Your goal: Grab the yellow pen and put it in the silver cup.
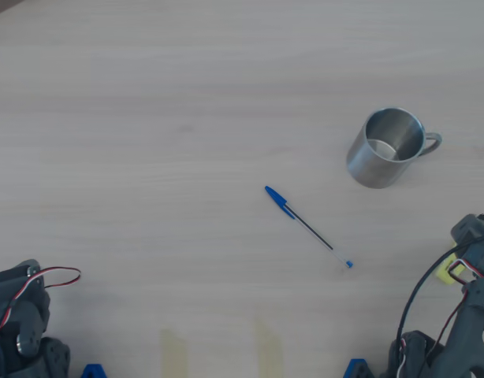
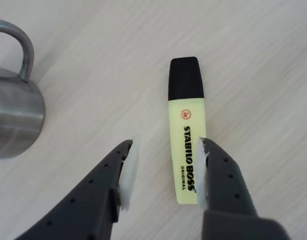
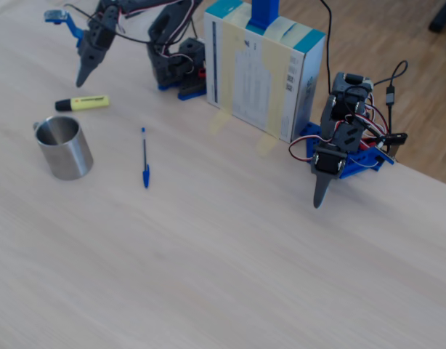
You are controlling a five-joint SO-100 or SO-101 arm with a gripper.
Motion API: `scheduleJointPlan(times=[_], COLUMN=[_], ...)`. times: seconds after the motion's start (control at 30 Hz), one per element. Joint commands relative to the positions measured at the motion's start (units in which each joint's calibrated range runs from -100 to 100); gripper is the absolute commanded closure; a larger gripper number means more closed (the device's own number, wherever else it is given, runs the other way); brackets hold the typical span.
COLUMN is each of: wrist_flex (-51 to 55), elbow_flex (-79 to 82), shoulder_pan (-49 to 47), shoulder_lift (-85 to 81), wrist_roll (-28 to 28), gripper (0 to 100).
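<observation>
The yellow pen (image 2: 186, 135), a highlighter with a black cap, lies flat on the table. In the fixed view (image 3: 83, 103) it lies just behind the silver cup (image 3: 63, 149). In the overhead view only a bit of yellow (image 1: 447, 272) shows under the arm. My gripper (image 2: 167, 145) is open and empty. It hovers over the pen's rear end, and the pen's body is close to the right finger (image 2: 221, 170) in the wrist view. In the fixed view the gripper (image 3: 85, 76) points down above the pen. The cup (image 1: 384, 150) stands upright and looks empty; its handle (image 2: 23, 50) points off to the side of the pen.
A thin blue-capped ballpoint pen (image 1: 307, 226) lies mid-table, to the right of the cup in the fixed view (image 3: 144, 156). A second arm (image 3: 343, 145) rests folded at the right. A white and teal box (image 3: 266, 73) stands between the arm bases.
</observation>
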Motion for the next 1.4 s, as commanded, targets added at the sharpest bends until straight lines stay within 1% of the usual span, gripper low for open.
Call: scheduleJointPlan(times=[0.0,0.27,0.6,0.7,0.77,0.83,1.0,1.37], wrist_flex=[-0.71,-0.19,-1.57,-1.57,-1.57,-1.57,-1.74,-9.12], elbow_flex=[-3.40,-2.22,0.77,0.77,0.50,0.23,0.14,-1.50], shoulder_pan=[1.19,3.99,3.72,2.59,1.98,1.37,1.46,-0.90], shoulder_lift=[0.50,0.58,1.33,3.57,4.90,5.90,8.64,15.21], wrist_roll=[0.34,0.40,0.40,0.45,1.49,2.37,2.48,2.53], gripper=[81,81,81,79,77,77,76,76])
